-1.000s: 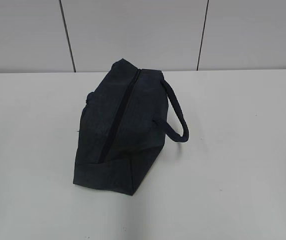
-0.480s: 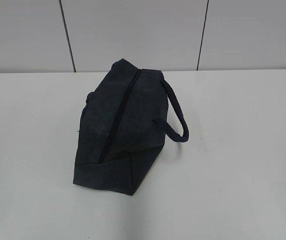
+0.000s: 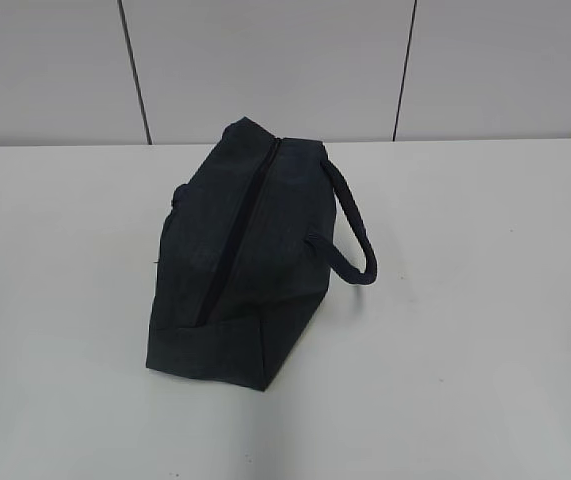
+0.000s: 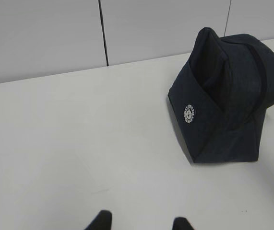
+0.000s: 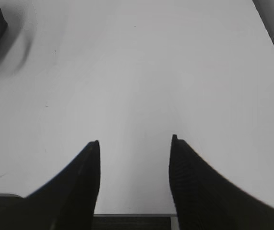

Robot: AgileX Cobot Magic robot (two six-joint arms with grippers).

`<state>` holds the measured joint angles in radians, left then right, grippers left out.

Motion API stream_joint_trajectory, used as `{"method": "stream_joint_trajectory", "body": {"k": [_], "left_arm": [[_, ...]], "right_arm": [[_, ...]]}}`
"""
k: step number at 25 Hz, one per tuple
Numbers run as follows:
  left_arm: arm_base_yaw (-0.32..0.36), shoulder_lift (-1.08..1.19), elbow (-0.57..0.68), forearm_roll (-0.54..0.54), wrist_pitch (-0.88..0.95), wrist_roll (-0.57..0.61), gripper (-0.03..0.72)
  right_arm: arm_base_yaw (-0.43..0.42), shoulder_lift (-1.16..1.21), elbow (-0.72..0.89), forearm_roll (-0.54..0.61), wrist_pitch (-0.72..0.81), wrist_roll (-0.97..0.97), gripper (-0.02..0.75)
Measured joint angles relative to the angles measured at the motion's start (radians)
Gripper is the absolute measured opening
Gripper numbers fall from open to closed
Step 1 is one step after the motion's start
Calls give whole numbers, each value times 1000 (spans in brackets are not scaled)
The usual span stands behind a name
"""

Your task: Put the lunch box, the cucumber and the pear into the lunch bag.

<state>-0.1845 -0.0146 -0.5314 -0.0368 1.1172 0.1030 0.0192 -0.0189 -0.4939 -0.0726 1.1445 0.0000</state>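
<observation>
Fabric lunch bag, boxy and zipped, on smooth table.

A white tabletop is filling most of every view, and behind it a pale grey wall is rising, with thin dark vertical seams dividing it into panels

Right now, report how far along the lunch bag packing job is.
Nothing can be confirmed as packed. The lunch bag sits on the white table with its zipper shut, so its contents are hidden; no lunch box, cucumber or pear shows in any view. Nothing is in hand: the left hand and right hand are open and empty, away from the bag. If the bag is empty, opening it and all loading remain.
</observation>
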Motion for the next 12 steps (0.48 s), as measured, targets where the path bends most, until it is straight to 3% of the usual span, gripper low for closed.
{"method": "stream_joint_trajectory", "body": {"k": [12], "left_arm": [[0, 0, 0, 0, 0, 0, 241]], "right_arm": [[0, 0, 0, 0, 0, 0, 371]]}}
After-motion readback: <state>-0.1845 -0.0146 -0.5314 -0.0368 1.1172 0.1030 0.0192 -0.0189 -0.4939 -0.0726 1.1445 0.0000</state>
